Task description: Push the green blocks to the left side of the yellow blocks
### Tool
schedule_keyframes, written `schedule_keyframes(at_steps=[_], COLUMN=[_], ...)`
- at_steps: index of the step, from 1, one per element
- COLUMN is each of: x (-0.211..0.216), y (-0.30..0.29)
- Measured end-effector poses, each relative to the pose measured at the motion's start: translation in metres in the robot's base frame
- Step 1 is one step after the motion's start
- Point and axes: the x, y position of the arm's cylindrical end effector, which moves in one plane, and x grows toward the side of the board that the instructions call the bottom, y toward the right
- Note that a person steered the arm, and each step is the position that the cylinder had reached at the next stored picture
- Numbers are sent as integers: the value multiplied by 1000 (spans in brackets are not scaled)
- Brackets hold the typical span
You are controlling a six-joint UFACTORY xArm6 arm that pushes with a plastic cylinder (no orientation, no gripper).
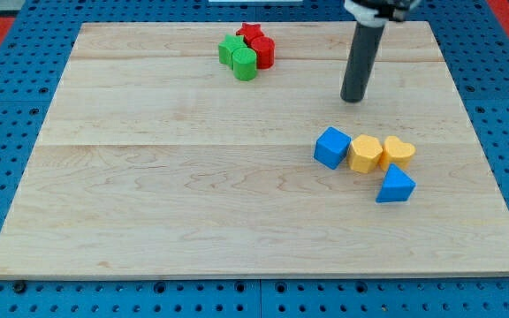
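Note:
Two green blocks sit near the view's top centre: a green star-like block and a green cylinder, touching each other. Two yellow blocks lie at the view's right: a yellow hexagon-like block and a yellow heart, side by side. A blue cube touches the left side of the yellow hexagon-like block. My tip stands on the board above the yellow blocks and well to the right of the green blocks, touching no block.
A red star and a red cylinder touch the green blocks on their right. A blue triangular block lies just below the yellow heart. The wooden board lies on a blue pegboard.

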Motion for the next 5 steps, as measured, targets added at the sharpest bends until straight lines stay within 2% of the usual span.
schedule_keyframes(at_steps=[2, 3, 4, 5], x=[-15, -57, -120, -126], y=[-223, -285, -249, -185])
